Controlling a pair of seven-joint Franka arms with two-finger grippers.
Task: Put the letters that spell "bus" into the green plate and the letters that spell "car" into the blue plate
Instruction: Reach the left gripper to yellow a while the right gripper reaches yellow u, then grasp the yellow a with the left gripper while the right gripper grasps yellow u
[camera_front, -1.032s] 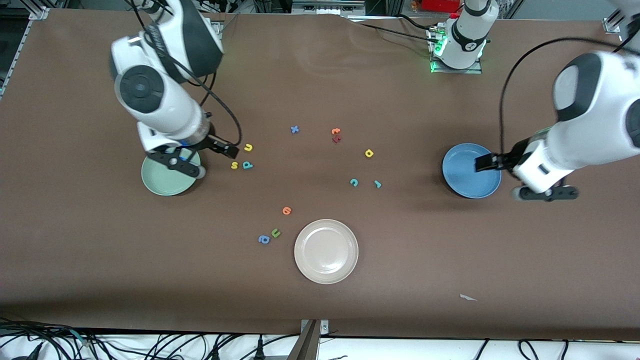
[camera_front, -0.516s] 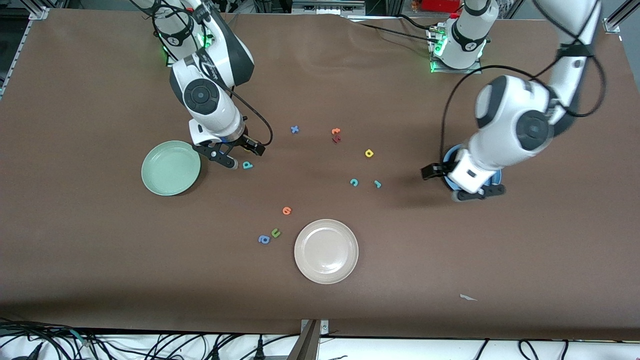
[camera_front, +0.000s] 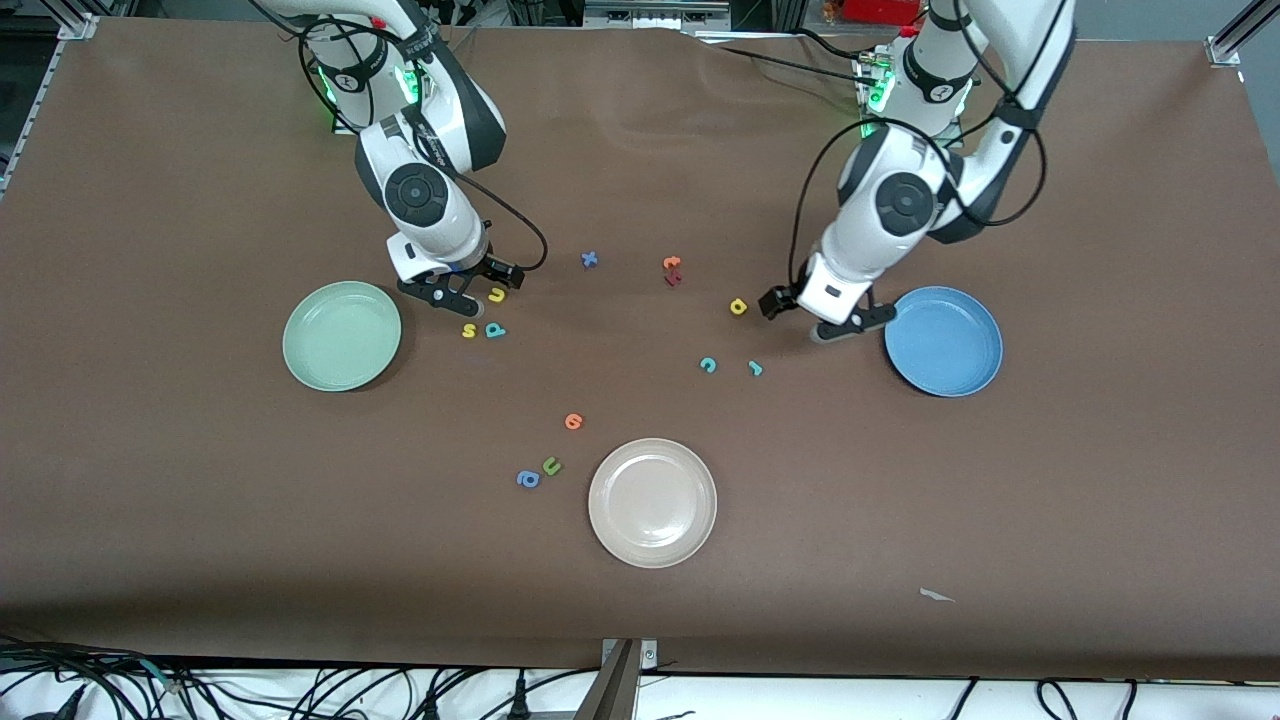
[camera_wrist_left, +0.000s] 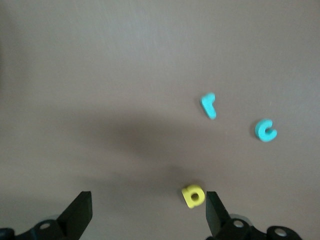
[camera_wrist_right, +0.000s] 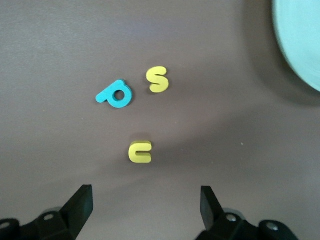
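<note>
Both grippers over their letters, nothing held.
We see the right gripper (camera_front: 468, 297) spread wide over the small yellow foam u (camera_wrist_right: 140, 152); left gripper (camera_front: 812, 318) wide beside the yellow foam a (camera_wrist_left: 193, 196); all letters lie on the brown table (camera_front: 900, 520).

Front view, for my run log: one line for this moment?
left gripper: open, over yellow a | right gripper: open, over yellow u
</note>
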